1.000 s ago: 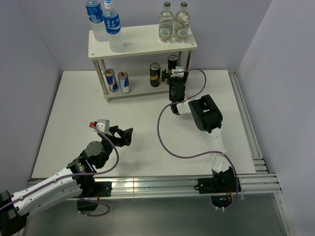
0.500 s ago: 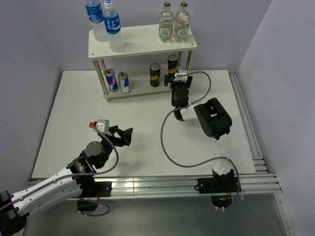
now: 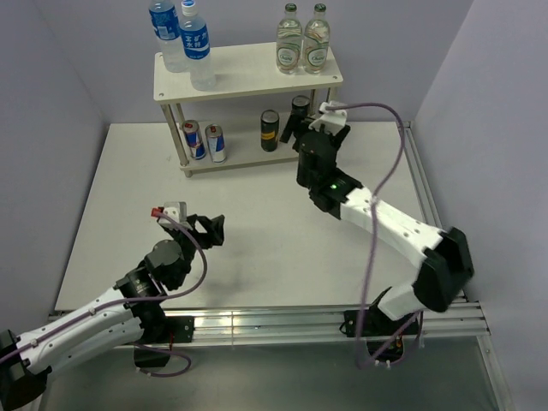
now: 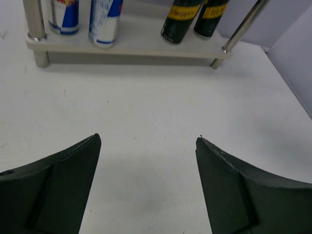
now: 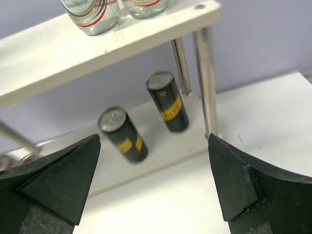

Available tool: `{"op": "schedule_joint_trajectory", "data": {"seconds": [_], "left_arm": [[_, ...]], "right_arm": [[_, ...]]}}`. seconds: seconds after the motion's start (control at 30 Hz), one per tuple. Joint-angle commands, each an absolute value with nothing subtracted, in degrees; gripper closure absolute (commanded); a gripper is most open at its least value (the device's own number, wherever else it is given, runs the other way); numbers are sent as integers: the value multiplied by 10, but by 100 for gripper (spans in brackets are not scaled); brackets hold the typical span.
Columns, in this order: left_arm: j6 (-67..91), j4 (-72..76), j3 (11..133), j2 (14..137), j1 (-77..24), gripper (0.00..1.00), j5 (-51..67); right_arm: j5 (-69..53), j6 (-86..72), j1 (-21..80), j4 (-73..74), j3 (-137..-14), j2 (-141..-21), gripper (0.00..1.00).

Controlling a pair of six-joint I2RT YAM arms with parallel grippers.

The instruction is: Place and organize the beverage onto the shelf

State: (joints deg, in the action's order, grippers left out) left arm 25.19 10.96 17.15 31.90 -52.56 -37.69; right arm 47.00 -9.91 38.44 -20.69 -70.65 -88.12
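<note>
Black right pincer (image 5: 154,138) (agape) now higher, near 2 dark cans (image 5: 168,104)

shelf (image 3: 248,81) top: water bottles (image 3: 196,51) left, other bottles (image 3: 290,43) right | lower board (image 3: 244,159): slim cans (image 3: 215,143) left, other cans (image 3: 271,130) right

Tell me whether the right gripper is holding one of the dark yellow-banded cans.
No. The right gripper is open and empty, and both dark cans stand on the shelf's lower board.

The right tool (image 3: 298,128) seemingly hides much of one dark can (image 3: 300,104)
</note>
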Motion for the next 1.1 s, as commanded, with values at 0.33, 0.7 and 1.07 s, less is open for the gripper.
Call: {"op": "schedule_joint_trajectory", "data": {"seconds": [0.33, 0.7, 1.07], "left_arm": [[187, -30, 526, 313, -533, 12, -421], [130, -42, 565, 320, -533, 5, -449], [101, -45, 568, 320, -533, 4, -474]], "right_arm": [[585, -203, 649, 119, -620, -561, 0], [577, -193, 671, 108, -600, -541, 0], [510, -166, 671, 29, -557, -505, 0]]}}
